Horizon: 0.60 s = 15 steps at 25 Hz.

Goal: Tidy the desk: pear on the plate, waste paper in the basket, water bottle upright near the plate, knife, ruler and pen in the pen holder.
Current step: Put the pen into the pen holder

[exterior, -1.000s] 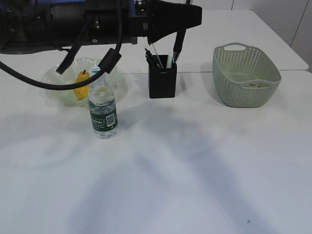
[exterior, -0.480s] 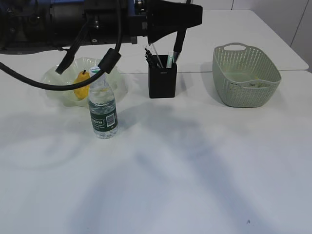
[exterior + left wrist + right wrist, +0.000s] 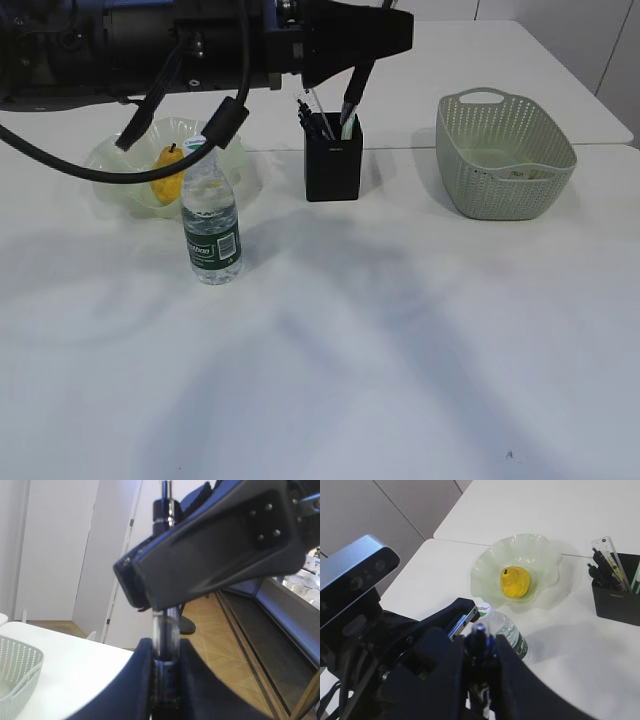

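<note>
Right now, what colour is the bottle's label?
Dark green, on the water bottle; clearest in the exterior view.

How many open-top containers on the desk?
3: the plate at left holding the pear, the pen holder in the middle, the basket at right.

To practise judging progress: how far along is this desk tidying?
Done: the pear lies on the plate, the water bottle stands upright beside it, the ruler sits in the pen holder. In hand: the left hand and the right hand grip a pen. Left: dropping it in. The basket contents are unclear.
</note>
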Available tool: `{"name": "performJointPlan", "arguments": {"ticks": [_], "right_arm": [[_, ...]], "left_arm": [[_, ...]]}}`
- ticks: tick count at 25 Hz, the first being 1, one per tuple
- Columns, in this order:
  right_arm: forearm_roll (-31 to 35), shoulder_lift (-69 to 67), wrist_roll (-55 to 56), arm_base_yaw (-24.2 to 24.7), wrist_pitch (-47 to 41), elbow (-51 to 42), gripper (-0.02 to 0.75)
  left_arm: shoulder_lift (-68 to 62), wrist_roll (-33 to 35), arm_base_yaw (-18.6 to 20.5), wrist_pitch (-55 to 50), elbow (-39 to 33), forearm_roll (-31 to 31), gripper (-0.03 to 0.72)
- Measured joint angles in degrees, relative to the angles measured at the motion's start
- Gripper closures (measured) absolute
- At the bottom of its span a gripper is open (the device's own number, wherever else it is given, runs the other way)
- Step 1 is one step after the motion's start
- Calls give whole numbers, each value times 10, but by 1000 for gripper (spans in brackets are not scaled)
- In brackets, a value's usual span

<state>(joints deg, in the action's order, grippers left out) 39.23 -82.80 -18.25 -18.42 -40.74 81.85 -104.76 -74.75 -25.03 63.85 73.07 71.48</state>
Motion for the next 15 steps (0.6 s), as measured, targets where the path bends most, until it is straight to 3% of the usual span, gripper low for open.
{"name": "performJointPlan", "arguments": {"ticks": [8, 15], "right_arm": [[0, -1, 0, 0, 2, 0, 644], [-5, -3, 0, 0, 12, 0, 645]], "left_arm": [[0, 0, 0, -4, 0, -1, 595], [0, 0, 0, -17, 0, -1, 313]]}}
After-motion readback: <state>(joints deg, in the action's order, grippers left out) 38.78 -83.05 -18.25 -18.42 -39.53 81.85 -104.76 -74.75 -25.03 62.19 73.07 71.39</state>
